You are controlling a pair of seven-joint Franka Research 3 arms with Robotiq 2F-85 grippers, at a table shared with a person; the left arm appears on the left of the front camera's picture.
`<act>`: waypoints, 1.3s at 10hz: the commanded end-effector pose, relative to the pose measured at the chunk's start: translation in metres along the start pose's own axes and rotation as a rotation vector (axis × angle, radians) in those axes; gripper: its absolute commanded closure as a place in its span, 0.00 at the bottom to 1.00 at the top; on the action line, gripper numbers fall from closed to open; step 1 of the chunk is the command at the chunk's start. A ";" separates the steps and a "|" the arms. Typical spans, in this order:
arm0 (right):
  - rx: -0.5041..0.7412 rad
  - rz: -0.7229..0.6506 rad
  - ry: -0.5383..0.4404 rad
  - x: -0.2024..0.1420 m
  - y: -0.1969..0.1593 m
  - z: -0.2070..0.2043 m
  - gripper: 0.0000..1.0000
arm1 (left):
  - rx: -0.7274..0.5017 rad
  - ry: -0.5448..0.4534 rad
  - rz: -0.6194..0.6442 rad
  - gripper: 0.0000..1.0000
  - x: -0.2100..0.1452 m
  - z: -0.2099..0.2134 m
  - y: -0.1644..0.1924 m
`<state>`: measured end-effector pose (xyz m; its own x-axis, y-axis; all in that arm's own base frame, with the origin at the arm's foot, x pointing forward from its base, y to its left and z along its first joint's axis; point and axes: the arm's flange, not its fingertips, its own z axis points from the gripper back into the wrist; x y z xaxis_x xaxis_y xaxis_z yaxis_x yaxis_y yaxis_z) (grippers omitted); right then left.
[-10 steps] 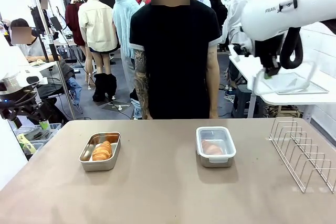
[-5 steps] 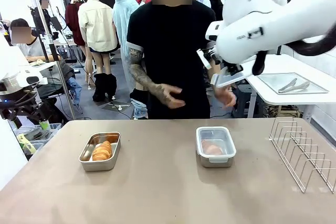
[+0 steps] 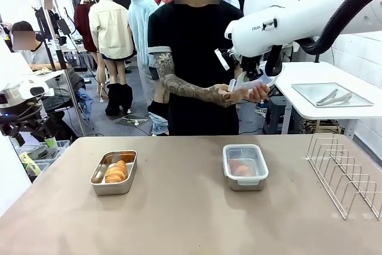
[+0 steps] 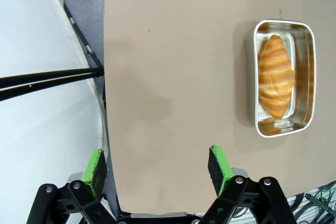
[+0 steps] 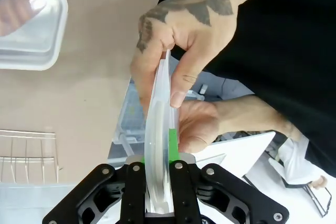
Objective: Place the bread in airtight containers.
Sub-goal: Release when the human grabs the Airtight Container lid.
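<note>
The right gripper (image 5: 157,156) holds its jaws clamped edge-on to a clear lid (image 5: 156,129) that the person's hands (image 3: 239,94) also grip — high over the desk's far edge, well above-right of the open croissant (image 3: 116,171) tub (image 3: 98,184); left gripper (image 4: 157,169) jaws wide.

Golden-brown ridged bread (image 4: 276,76), shiny steel containers (image 3: 113,173), clear lid (image 5: 157,129), tan table (image 3: 179,219), green pads (image 4: 96,164)

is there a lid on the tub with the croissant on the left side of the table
No, the left container stands open with its bread uncovered, while the right container already wears a clear lid.
</note>
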<state>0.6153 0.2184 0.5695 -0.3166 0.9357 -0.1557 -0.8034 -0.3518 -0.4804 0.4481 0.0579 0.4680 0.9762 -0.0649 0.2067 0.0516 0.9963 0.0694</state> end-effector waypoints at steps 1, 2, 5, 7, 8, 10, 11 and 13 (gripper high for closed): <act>0.012 0.002 -0.026 -0.004 -0.001 0.003 1.00 | 0.009 0.000 0.002 0.00 -0.002 0.001 0.002; -0.003 -0.003 -0.033 -0.005 0.002 0.003 1.00 | 0.009 0.000 0.002 0.00 -0.002 0.001 0.002; 0.060 -0.089 -0.094 -0.008 0.017 0.020 1.00 | 0.009 0.000 0.002 0.00 -0.002 0.001 0.002; 0.164 -0.221 -0.159 -0.027 0.040 0.055 0.65 | 0.009 0.000 0.002 0.00 -0.002 0.001 0.002; 0.188 -0.288 -0.169 -0.037 0.054 0.071 0.46 | 0.009 0.000 0.002 0.00 -0.002 0.001 0.002; 0.325 -0.427 -0.223 -0.058 0.091 0.103 0.07 | 0.009 0.000 0.002 0.00 -0.002 0.001 0.002; 0.369 -0.473 -0.249 -0.073 0.108 0.110 0.00 | 0.009 0.000 0.002 0.00 -0.002 0.001 0.002; 0.479 -0.519 -0.297 -0.101 0.142 0.109 0.00 | 0.009 0.000 0.002 0.00 -0.002 0.001 0.002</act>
<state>0.4810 0.0767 0.6254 0.0615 0.9742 0.2172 -0.9965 0.0721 -0.0412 0.4480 0.0584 0.4681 0.9763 -0.0638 0.2069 0.0505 0.9963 0.0691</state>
